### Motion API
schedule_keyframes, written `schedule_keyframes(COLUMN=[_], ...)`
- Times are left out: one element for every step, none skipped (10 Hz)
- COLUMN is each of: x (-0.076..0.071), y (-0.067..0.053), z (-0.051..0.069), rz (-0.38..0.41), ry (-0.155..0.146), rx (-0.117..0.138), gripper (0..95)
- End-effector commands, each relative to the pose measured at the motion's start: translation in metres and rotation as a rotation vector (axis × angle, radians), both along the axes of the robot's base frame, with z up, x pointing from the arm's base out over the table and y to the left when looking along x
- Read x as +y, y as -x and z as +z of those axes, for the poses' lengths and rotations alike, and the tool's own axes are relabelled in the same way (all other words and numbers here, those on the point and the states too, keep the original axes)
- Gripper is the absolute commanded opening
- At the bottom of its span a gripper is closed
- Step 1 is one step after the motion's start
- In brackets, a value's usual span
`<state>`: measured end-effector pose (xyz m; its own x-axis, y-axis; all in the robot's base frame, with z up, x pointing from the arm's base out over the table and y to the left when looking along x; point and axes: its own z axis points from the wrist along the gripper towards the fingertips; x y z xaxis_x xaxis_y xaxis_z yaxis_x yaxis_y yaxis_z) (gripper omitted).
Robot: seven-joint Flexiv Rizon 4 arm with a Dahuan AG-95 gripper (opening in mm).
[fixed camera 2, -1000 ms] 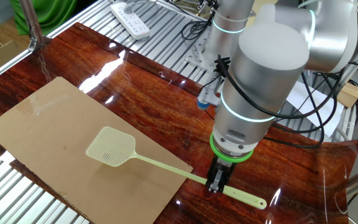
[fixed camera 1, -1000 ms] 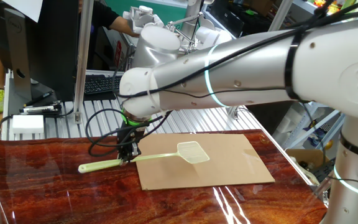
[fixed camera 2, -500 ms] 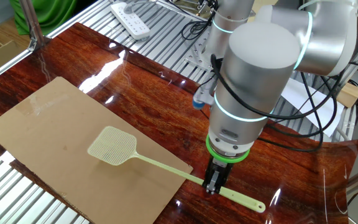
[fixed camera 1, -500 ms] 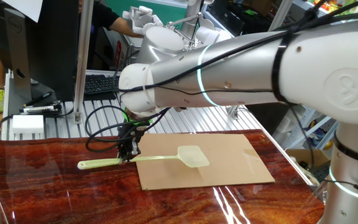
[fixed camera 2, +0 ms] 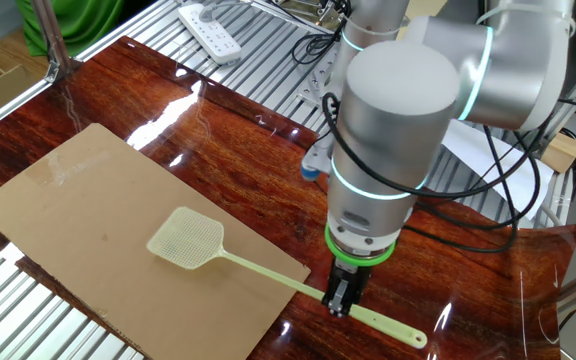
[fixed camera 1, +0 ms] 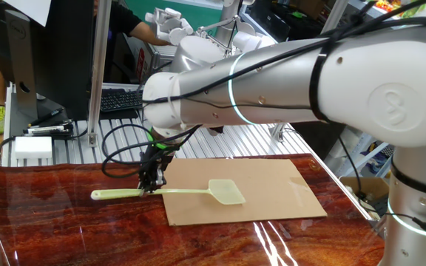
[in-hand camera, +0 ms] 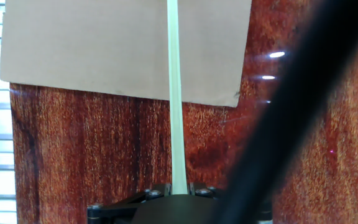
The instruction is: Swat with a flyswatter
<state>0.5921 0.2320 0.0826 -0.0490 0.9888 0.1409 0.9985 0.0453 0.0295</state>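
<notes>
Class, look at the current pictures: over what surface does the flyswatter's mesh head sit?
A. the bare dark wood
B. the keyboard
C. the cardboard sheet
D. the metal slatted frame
C: the flyswatter has its mesh head over the tan cardboard sheet, while the gripper clamps its handle over the dark wood.

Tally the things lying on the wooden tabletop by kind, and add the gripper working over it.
Flyswatter: 1, pale yellow-green, its mesh head over the cardboard, its handle clamped in the gripper.
Cardboard sheet: 1, tan, flat on the tabletop.
Gripper: 1, pointing down, shut on the handle.
Total: 3
</notes>
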Motion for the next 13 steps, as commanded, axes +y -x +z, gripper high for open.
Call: schedule_keyframes(x=[0.001,0.0,0.0,0.001,0.001,0.001,0.001,0.001,0.002,0.002,0.002,0.003,0.003], y=[-0.003,-0.005,-0.006,-0.008,-0.009,-0.009,-0.009,-0.009,-0.01,-0.01,-0.01,-0.011,-0.011], z=[-0.002,-0.002,-0.002,-0.003,-0.004,-0.005,-0.006,-0.006,-0.007,-0.008,-0.009,-0.01,-0.012], rz=[-0.001,-0.007,-0.008,-0.007,-0.01,-0.018,-0.022,-0.02,-0.019,-0.022,-0.022,-0.022,-0.021], ry=[-0.036,-0.057,-0.063,-0.07,-0.093,-0.116,-0.129,-0.139,-0.146,-0.157,-0.16,-0.164,-0.163], rx=[0.01,0.012,0.014,0.014,0.014,0.015,0.014,0.012,0.01,0.005,0.001,-0.002,-0.006], gripper=[0.0,0.0,0.0,0.0,0.0,0.0,0.0,0.0,0.0,0.0,0.0,0.0,0.0])
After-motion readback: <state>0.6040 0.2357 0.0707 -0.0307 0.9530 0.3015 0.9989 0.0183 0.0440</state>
